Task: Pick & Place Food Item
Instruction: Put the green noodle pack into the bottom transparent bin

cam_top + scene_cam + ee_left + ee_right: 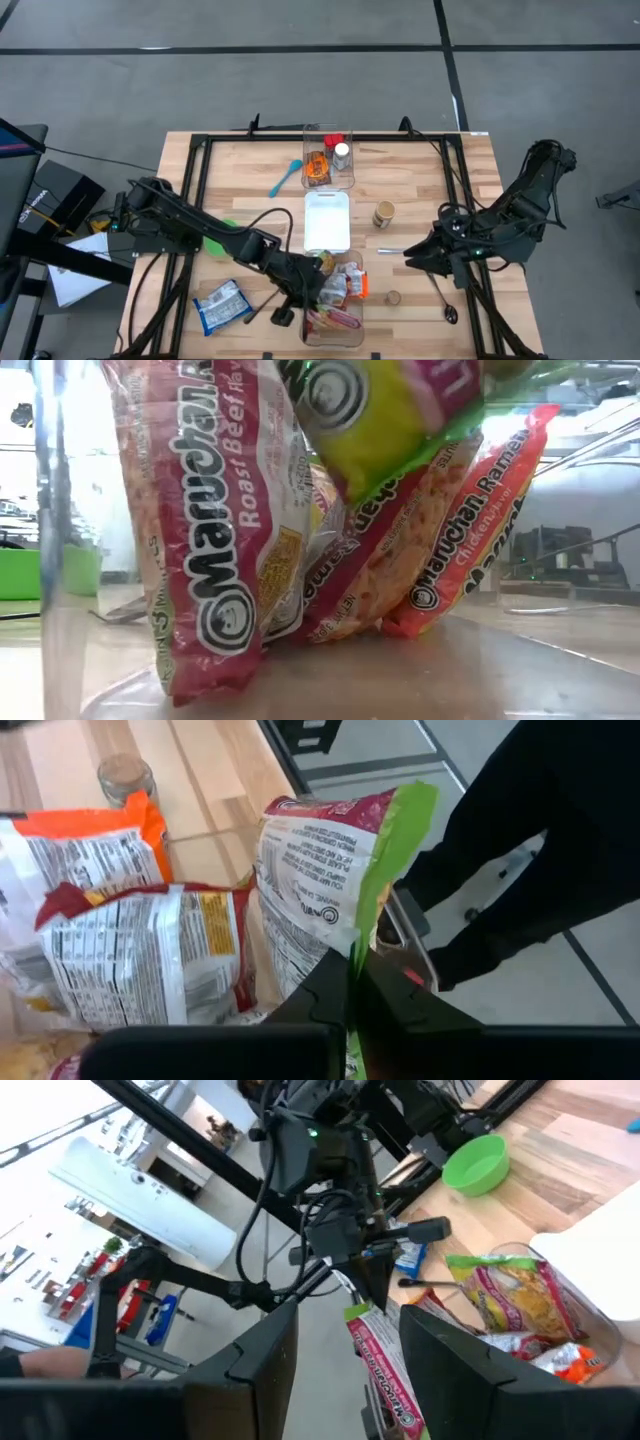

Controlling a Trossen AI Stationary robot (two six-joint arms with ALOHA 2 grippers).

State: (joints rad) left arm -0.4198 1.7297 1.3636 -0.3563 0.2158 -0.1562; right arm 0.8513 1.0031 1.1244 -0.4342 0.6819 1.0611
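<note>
Left gripper [352, 982] clamped on the edge of a green-and-magenta plastic ramen packet [330, 880], held upright over the clear plastic bin [334, 325] at the near edge of the wooden desk [250, 170], beside the red roast-beef ramen packet [205, 510] and orange chicken ramen packet [480, 510] standing inside. Right gripper [412, 255] parked over the desk's right side, fingers spread apart, holding nothing. Green bowl [476, 1162] near the left arm.
</note>
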